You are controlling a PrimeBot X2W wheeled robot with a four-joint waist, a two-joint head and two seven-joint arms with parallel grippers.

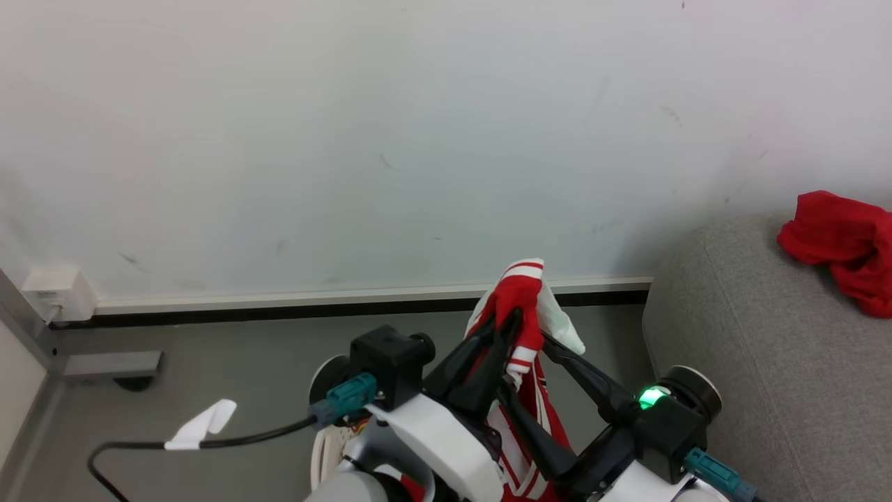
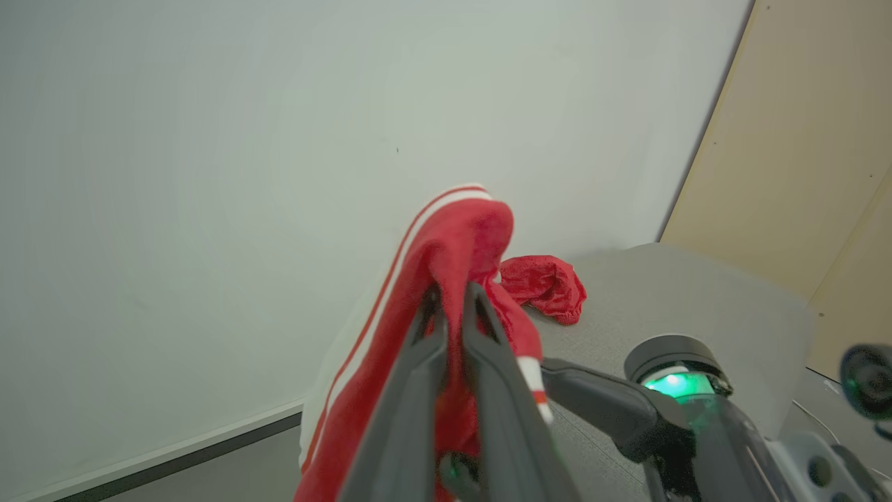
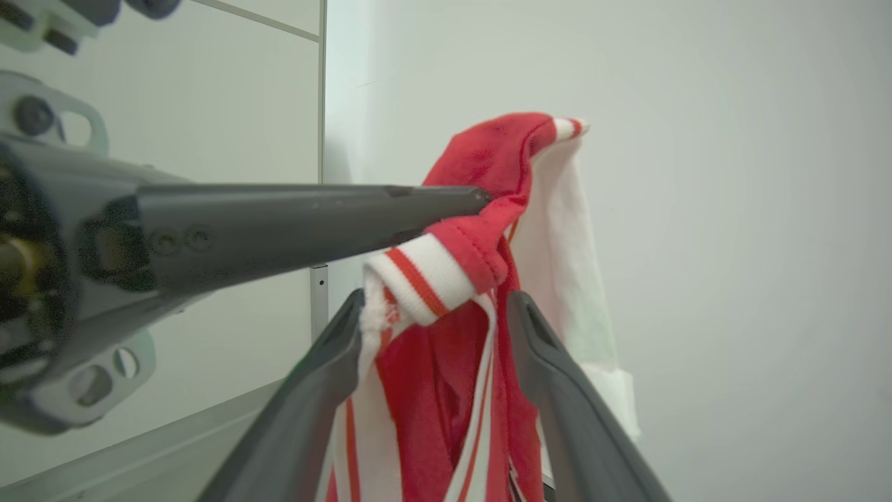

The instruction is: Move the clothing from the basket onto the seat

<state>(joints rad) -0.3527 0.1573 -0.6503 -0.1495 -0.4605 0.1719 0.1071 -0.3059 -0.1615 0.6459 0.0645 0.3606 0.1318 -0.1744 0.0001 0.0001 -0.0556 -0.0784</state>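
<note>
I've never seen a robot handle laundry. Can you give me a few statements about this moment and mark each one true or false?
1. The left gripper has its fingers closed on the striped red garment. True.
2. The right gripper is clamped shut on the fabric. False: its fingers stand apart, one on each side of the hanging cloth.
3. A plain red garment lies on the grey sofa. True.
4. The striped red garment is spread flat on the floor. False: it hangs in the air from the left gripper, in front of the pale wall.
</note>
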